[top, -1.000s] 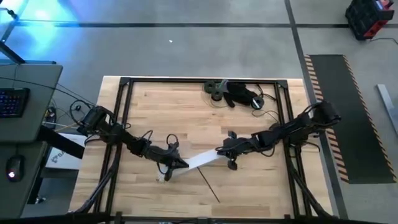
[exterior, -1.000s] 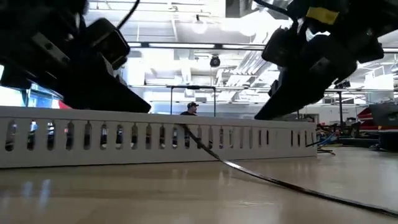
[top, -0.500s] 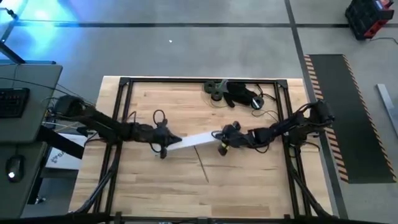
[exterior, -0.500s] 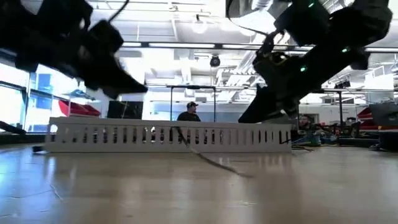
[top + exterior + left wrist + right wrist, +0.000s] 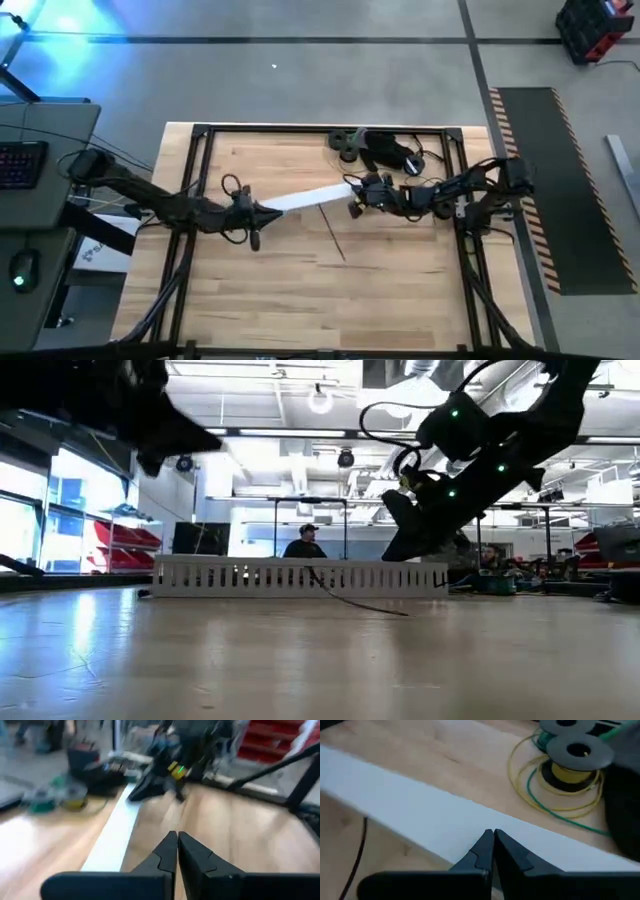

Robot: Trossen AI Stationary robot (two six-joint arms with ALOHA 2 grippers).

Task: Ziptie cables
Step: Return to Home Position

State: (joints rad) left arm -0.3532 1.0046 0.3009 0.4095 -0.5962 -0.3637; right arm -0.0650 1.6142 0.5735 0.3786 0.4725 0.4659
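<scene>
Two dark arms reach across the wooden tabletop (image 5: 400, 285) from either side, meeting at a white cable duct (image 5: 305, 197) that lies slantwise toward the far half. The left gripper (image 5: 176, 836) sits at the duct's left end and the right gripper (image 5: 493, 834) at its right end. Both are clenched on nothing, fingertips pressed together at the duct's edge. That suggests nudging or steadying the duct, not lifting it, with the job apparently finished and the arms due to pull back. Wire spools (image 5: 575, 751) stand at the far edge, out of the working area. The cables (image 5: 333, 235) lie mostly hidden inside the closed duct. Cable ends stick out at the duct's ends, and one thin dark tail slips out near its middle and trails toward the near side of the tabletop. A person (image 5: 305, 543) shows in the room beyond.
</scene>
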